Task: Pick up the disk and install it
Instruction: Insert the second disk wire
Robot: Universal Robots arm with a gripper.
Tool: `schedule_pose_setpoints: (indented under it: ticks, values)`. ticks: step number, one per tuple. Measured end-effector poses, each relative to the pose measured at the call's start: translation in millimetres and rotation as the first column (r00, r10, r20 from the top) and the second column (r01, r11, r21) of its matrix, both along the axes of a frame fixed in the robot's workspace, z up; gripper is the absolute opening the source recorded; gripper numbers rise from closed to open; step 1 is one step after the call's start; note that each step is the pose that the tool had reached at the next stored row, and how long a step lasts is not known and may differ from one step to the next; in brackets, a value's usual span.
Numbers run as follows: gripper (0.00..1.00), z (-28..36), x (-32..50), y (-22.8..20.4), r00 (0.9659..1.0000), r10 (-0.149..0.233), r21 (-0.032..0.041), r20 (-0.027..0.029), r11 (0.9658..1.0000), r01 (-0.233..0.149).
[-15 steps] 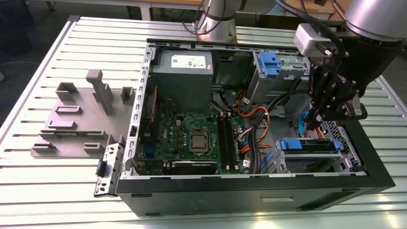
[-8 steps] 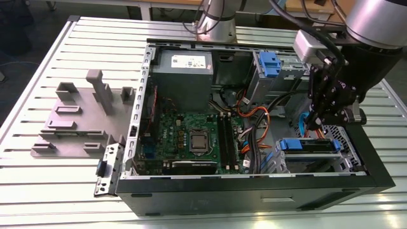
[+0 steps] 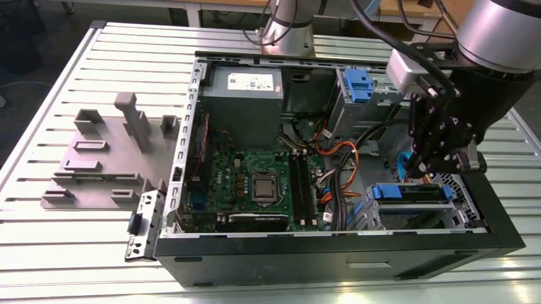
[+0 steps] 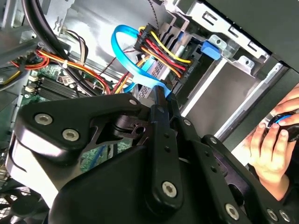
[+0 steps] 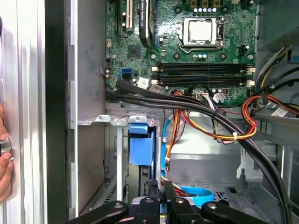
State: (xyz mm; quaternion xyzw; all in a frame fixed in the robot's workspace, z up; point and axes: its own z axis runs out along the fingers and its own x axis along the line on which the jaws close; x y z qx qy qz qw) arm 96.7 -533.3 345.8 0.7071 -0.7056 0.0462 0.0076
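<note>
Gripper (image 3: 441, 166) inside the open computer case (image 3: 338, 253).
Black jointed metal fingers (image 4: 161, 116) pressed together; the flat, blue-framed disk (image 3: 412, 193) lies just below them.

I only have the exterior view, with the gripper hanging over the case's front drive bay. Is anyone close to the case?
Observer: Yes. In the second wrist view, a hand is just outside the case wall.
Operator: What is right ahead of the gripper?
Observer: In that same view, a blue flat cable loops up just beyond the gripper, next to a bundle of red, yellow and black wires.
</note>
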Motion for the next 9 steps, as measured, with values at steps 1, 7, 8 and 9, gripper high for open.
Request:
schedule_pose_setpoints:
  ticks: [1, 7, 8, 9]
  values:
    - [0.16, -0.3, -0.3, -1.3, 1.0000, 0.001, 0.0003, 0.0013, 1.0000, -0.001]
    - [0.16, -2.3, -0.9, -9.1, 1.0000, 0.002, 0.0031, 0.0045, 1.0000, -0.002]
    - [0.16, -2.6, -0.9, -9.8, 1.0000, 0.002, 0.0033, 0.0047, 1.0000, -0.002]
    - [0.16, -2.9, -1.0, -10.3, 1.0000, 0.002, 0.0034, 0.0048, 1.0000, -0.002]
